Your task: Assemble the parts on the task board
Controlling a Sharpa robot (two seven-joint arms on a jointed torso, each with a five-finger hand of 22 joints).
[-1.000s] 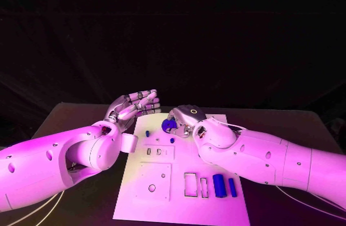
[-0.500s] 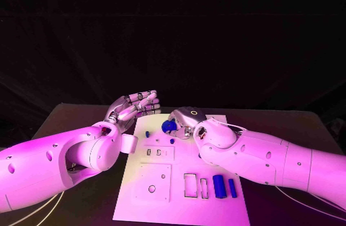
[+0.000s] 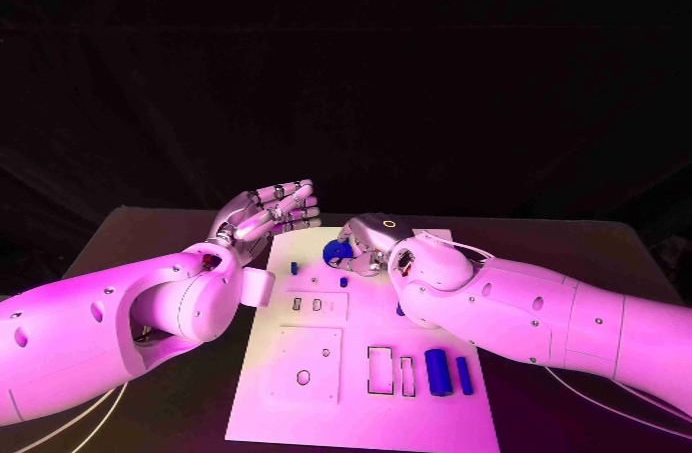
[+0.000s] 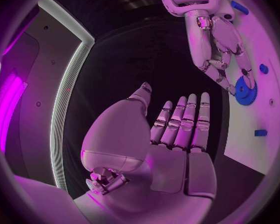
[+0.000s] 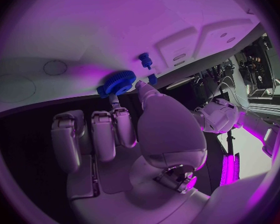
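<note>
The white task board point(image 3: 361, 413) lies in the middle of the black table. My right hand point(image 3: 371, 240) hovers over the board's far end and pinches a blue gear point(image 3: 340, 252) between its thumb and fingertips; the right wrist view shows the blue gear point(image 5: 117, 82) close to the board, beside a small blue peg point(image 5: 144, 59). My left hand point(image 3: 271, 211) is raised beside the board's far left corner, palm sideways, fingers straight and holding nothing. From the left wrist, the left hand point(image 4: 174, 134) faces the right hand point(image 4: 214, 40) and the gear point(image 4: 244, 90).
On the board, a small blue peg point(image 3: 296, 268) stands near the left edge. Two blue bars point(image 3: 438, 373) lie at the near right beside a rectangular recess point(image 3: 382, 370). A square raised plate point(image 3: 307, 363) sits near left. Black table point(image 3: 144, 233) surrounds the board.
The right forearm has shifted slightly, while its hand and the gear stay almost in the same place. The left hand has not moved.
</note>
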